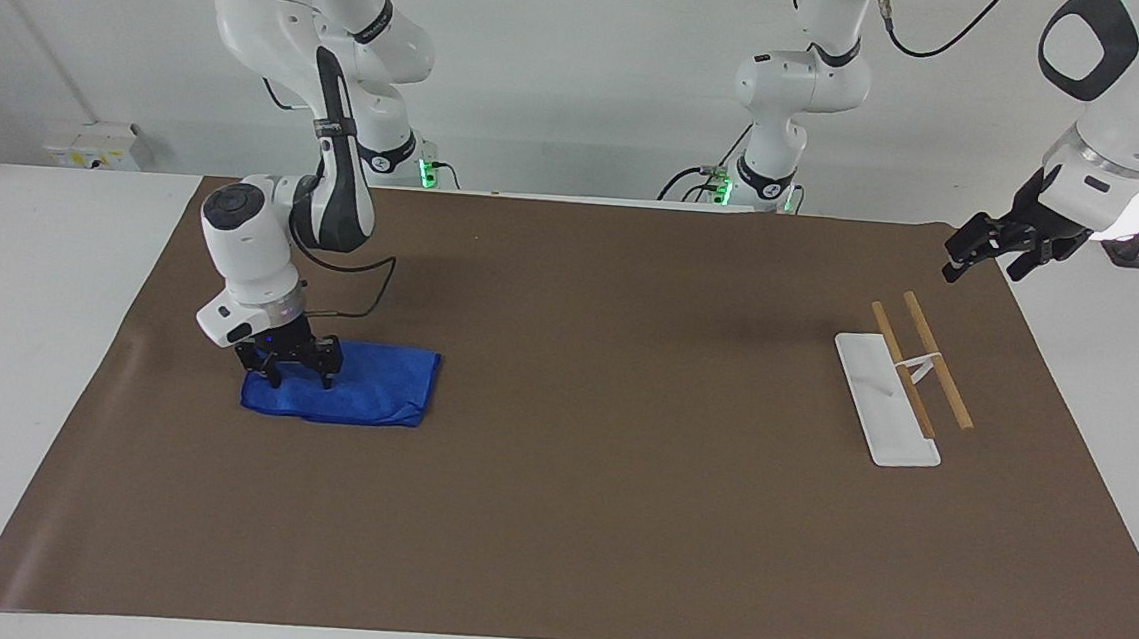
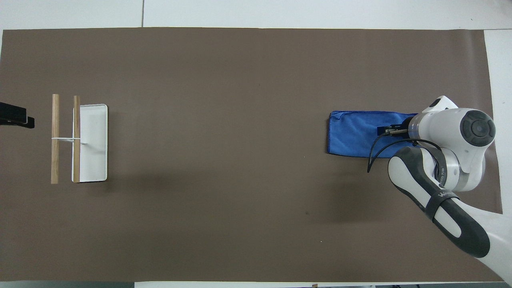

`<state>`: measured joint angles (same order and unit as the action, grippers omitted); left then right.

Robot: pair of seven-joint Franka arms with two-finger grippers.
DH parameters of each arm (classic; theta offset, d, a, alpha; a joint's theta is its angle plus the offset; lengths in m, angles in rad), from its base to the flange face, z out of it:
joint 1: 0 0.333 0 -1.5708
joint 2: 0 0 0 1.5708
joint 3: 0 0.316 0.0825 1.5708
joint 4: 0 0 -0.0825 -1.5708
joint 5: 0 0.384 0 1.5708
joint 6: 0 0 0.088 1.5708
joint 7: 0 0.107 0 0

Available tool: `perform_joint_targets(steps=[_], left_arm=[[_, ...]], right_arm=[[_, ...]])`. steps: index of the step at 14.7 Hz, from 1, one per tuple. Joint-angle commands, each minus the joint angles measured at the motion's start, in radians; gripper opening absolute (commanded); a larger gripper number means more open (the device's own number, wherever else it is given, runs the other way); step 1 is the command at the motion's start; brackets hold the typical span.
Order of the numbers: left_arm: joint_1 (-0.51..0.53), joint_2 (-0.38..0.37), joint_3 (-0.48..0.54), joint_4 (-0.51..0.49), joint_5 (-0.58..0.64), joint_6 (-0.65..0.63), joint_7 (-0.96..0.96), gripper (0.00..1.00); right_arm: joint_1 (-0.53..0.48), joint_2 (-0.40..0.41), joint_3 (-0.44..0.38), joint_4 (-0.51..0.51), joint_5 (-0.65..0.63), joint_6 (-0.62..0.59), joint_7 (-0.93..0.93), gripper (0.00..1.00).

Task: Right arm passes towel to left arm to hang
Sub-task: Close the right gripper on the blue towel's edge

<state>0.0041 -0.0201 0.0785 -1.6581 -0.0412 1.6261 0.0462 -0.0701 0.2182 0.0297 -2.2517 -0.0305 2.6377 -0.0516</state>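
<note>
The blue towel lies folded flat on the brown mat at the right arm's end of the table. My right gripper is down on the towel's end toward that table end. Its fingers stand apart with their tips on the cloth, and the towel still lies flat. My left gripper hangs open in the air over the mat's edge, past the rack at the left arm's end, holding nothing. The left arm waits there.
A rack with a white base and two wooden bars stands on the mat at the left arm's end. The left arm's base stands at the robots' edge.
</note>
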Motion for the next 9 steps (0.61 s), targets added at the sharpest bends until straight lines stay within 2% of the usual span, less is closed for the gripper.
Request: perform_joint_targets(steps=[1, 4, 6, 9], left_arm=[[-0.012, -0.020, 0.007, -0.014, 0.015, -0.005, 0.009, 1.00], [-0.012, -0.018, 0.007, -0.015, 0.015, -0.005, 0.009, 1.00], [-0.012, -0.020, 0.007, -0.014, 0.015, -0.005, 0.009, 1.00], [-0.012, -0.018, 0.007, -0.014, 0.015, -0.005, 0.009, 1.00]], right_arm=[[0.001, -0.003, 0.006, -0.002, 0.001, -0.005, -0.019, 0.00], [0.012, -0.002, 0.007, 0.024, 0.004, -0.056, 0.062, 0.00], [0.036, 0.003, 0.007, 0.110, 0.004, -0.190, 0.050, 0.00], [0.050, -0.008, 0.012, 0.237, 0.072, -0.361, 0.061, 0.00]])
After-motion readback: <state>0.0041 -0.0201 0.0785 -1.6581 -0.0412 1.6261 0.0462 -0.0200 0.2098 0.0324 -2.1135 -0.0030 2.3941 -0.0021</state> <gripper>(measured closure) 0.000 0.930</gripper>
